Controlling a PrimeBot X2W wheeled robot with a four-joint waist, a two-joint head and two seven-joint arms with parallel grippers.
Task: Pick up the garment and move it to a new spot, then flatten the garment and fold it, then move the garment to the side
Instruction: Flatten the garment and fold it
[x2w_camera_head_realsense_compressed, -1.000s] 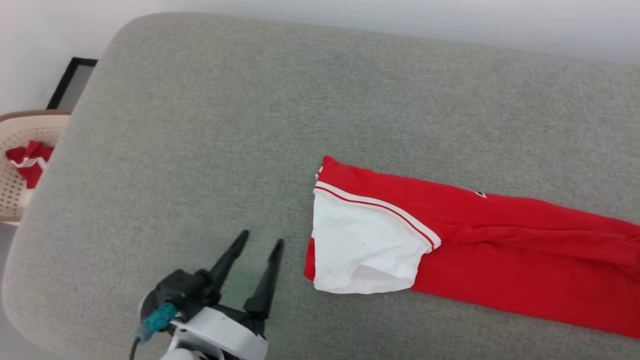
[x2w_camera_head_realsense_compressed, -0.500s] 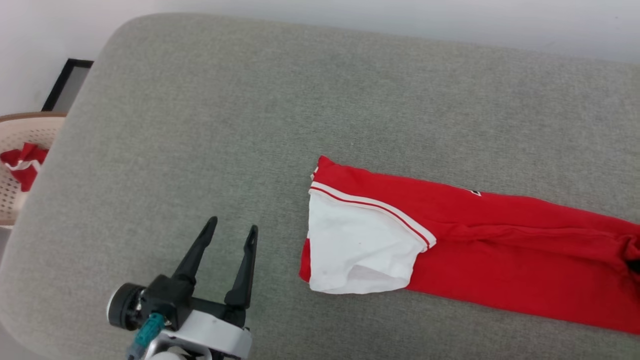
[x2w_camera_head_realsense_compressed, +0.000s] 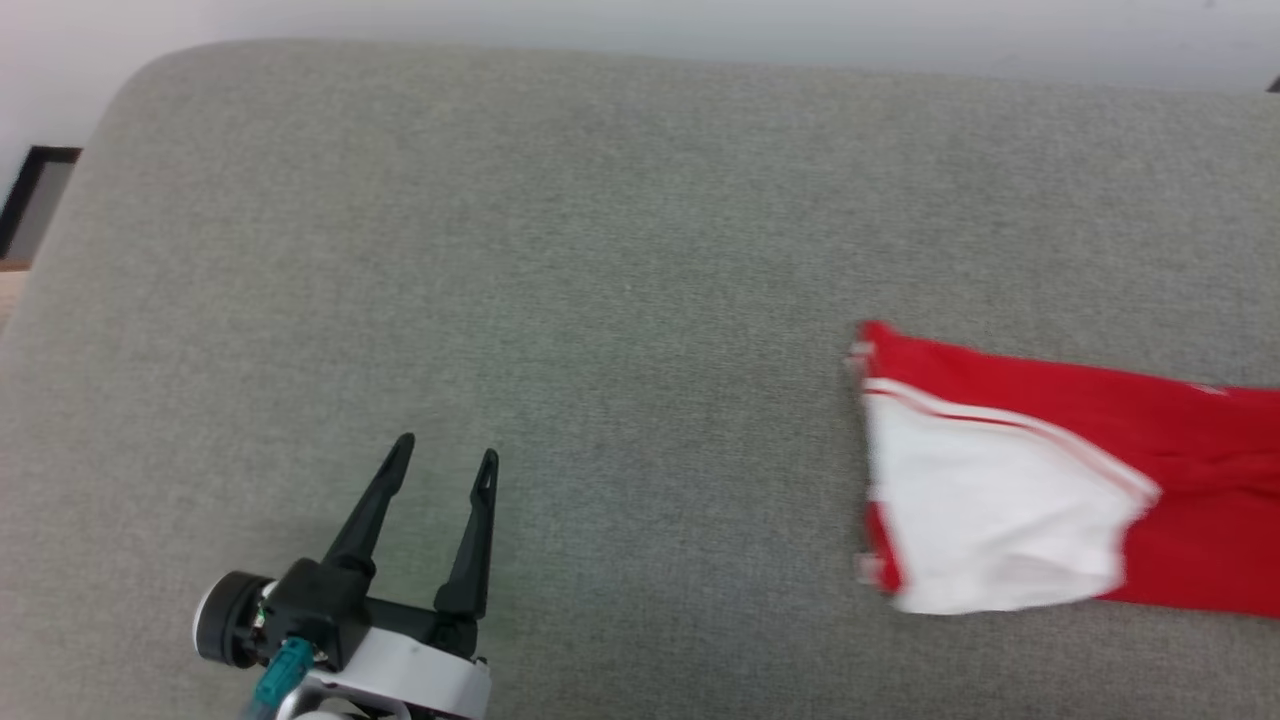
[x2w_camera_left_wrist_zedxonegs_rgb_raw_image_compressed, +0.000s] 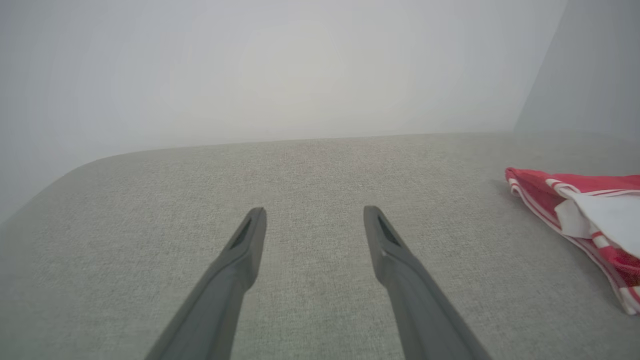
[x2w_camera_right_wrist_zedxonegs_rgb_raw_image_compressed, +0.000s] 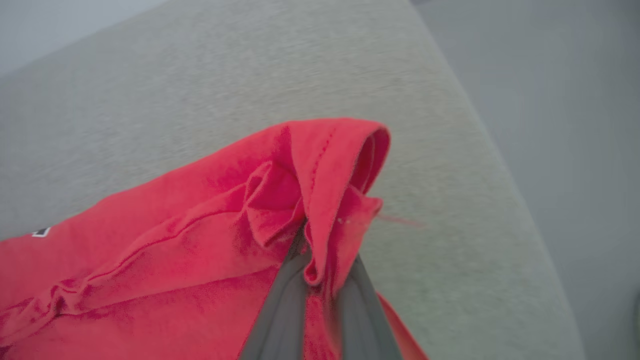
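Note:
The garment (x2w_camera_head_realsense_compressed: 1190, 540) lies as a long folded strip at the right of the grey cushion (x2w_camera_head_realsense_compressed: 600, 250), red with a white sleeve (x2w_camera_head_realsense_compressed: 990, 500) at its left end, slightly blurred. In the left wrist view the garment (x2w_camera_left_wrist_zedxonegs_rgb_raw_image_compressed: 590, 210) shows its striped trim at the right edge. My left gripper (x2w_camera_head_realsense_compressed: 444, 448) stands open over bare cushion, well left of the garment, with nothing between its fingers (x2w_camera_left_wrist_zedxonegs_rgb_raw_image_compressed: 315, 212). My right gripper (x2w_camera_right_wrist_zedxonegs_rgb_raw_image_compressed: 322, 260) is shut on a bunched red hem of the garment (x2w_camera_right_wrist_zedxonegs_rgb_raw_image_compressed: 175, 235); the fabric folds over its fingertips and hides them.
The cushion's rounded left end (x2w_camera_head_realsense_compressed: 60, 260) drops away, with a dark frame (x2w_camera_head_realsense_compressed: 30, 190) on the floor beyond. A pale wall runs behind. In the right wrist view the cushion's edge (x2w_camera_right_wrist_zedxonegs_rgb_raw_image_compressed: 505, 200) falls to grey floor just past the held hem.
My right gripper has shut on the garment's hem. The garment has slid right along the cushion. The head view has also shifted, so only a sliver of the basket at the left still shows in it.

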